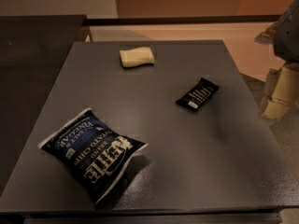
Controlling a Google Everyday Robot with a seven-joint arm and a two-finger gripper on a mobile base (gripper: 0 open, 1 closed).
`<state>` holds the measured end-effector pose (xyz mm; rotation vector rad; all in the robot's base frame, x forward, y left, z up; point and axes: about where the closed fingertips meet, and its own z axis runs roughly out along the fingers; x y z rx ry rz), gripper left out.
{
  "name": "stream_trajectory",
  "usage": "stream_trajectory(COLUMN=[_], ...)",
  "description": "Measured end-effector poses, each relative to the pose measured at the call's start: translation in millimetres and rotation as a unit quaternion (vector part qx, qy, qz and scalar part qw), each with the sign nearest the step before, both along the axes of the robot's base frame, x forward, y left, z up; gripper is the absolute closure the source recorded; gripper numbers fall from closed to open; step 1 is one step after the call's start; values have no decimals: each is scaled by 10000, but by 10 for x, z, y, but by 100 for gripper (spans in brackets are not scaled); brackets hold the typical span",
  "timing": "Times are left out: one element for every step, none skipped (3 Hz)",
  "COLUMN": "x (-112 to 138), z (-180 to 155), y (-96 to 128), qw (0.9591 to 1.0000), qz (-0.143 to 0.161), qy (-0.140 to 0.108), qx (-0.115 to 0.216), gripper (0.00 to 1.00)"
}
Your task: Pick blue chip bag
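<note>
The blue chip bag [91, 152] lies flat on the dark grey table [187, 162] near its front left corner. It is puffy, navy blue with white edges and bold white lettering. My gripper [281, 93] shows at the right edge of the camera view as pale segments under a grey arm part [289, 31]. It is beyond the table's right side, far to the right of the bag, and touches nothing on the table.
A small black snack bar wrapper [197, 94] lies right of the table's centre. A pale yellow sponge-like block [136, 57] sits near the back edge. A darker surface [32, 69] adjoins the table on the left. Tan floor lies behind.
</note>
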<state>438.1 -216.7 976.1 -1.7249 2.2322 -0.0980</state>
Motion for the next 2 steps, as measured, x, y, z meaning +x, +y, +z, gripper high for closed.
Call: stream_trajectory(x=[0, -5], z=[0, -14], y=[0, 108], qw=[10000, 9997], qz=[0, 120], qy=[-1, 99], qx=[0, 174], gripper=[0, 0])
